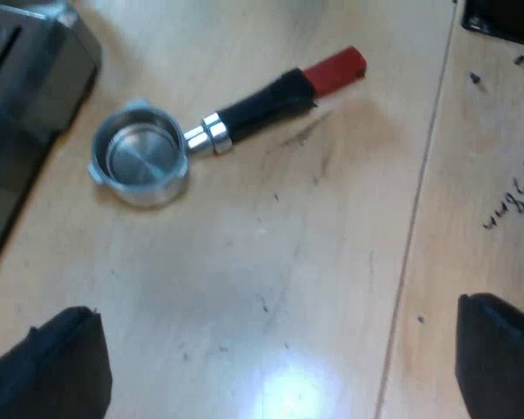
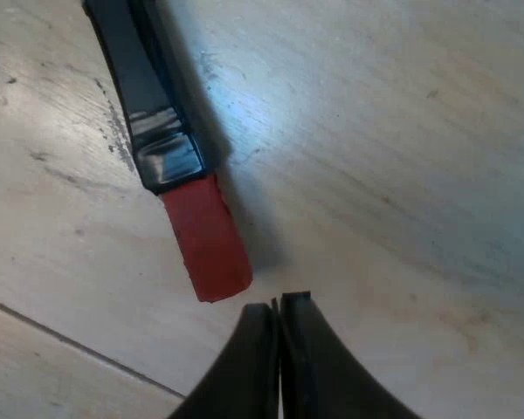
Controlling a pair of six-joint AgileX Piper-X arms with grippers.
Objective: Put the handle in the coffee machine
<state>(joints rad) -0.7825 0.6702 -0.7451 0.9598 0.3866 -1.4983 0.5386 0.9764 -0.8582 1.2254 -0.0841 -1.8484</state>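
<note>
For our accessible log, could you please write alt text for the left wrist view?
A metal holder lies loose on the wooden table, cup opening up, its dark handle ending in red, beside the espresso machine. The left gripper hovers open above the table.

The espresso machine (image 1: 17, 87) is cut off at the edge — the holder (image 2: 170, 166) too (right wrist view).

A: Left wrist view?
B: Looks down from well above the worktop (image 1: 288, 288); whole holder (image 1: 148, 157), machine (image 1: 26, 87) corner.
A: Right?
B: Close, facing down. Shared: holder's red end (image 1: 334, 70) (image 2: 205, 244).
</note>
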